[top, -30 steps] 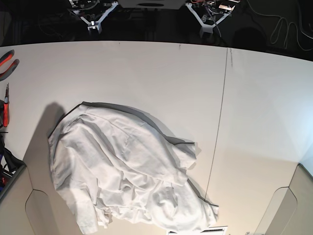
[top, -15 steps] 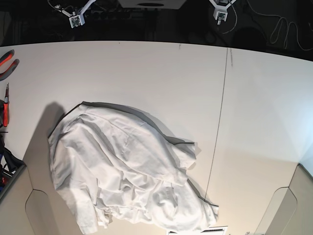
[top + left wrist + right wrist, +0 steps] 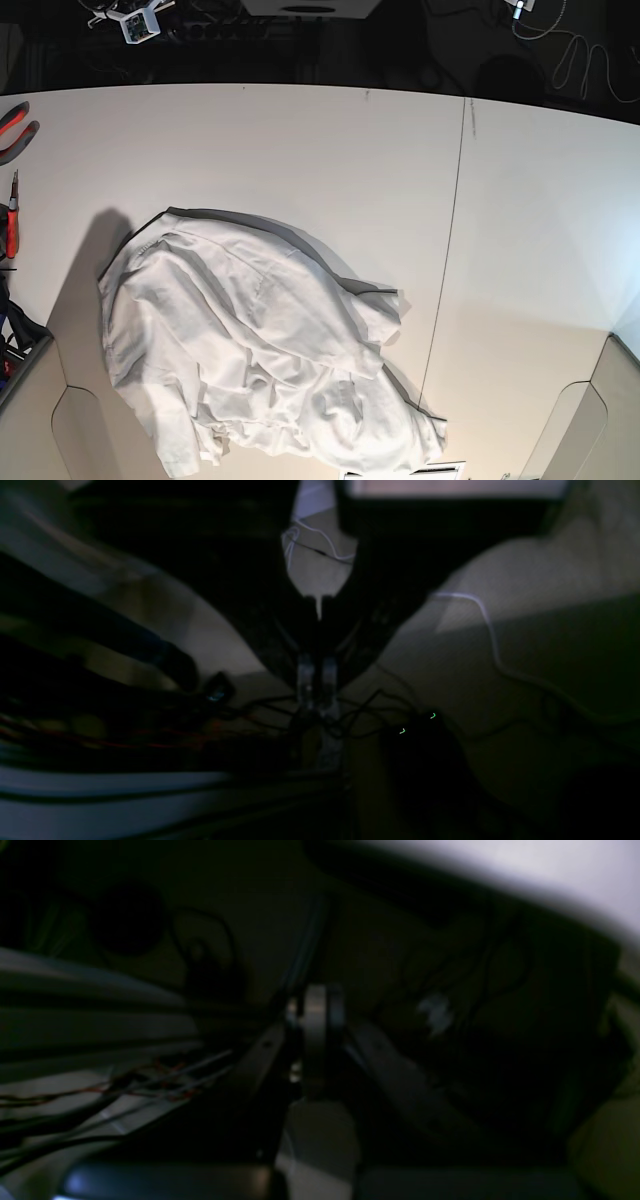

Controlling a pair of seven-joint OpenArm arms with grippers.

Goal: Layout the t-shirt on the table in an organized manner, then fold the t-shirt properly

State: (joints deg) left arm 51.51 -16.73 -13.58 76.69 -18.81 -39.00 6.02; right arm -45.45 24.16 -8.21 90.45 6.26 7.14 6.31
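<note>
The t-shirt (image 3: 260,350) lies as a crumpled white heap on the near left part of the table (image 3: 330,150), with nothing touching it. Both arms are drawn back beyond the table's far edge. Only a small white tip of my right gripper (image 3: 135,22) shows at the top left of the base view, and a sliver of my left gripper (image 3: 518,6) at the top right. In the dark left wrist view my left gripper (image 3: 320,610) has its fingers together, holding nothing. In the blurred right wrist view my right gripper (image 3: 316,1040) also looks shut and empty.
Red-handled pliers (image 3: 15,125) and a red screwdriver (image 3: 11,225) lie at the table's left edge. A thin dark seam (image 3: 450,250) runs down the tabletop right of the shirt. Rounded cut-outs sit at both near corners. Cables (image 3: 580,55) hang behind the far right edge.
Both grippers have moved outward and up toward the top corners of the base view, staying shut. The t-shirt has not moved.
</note>
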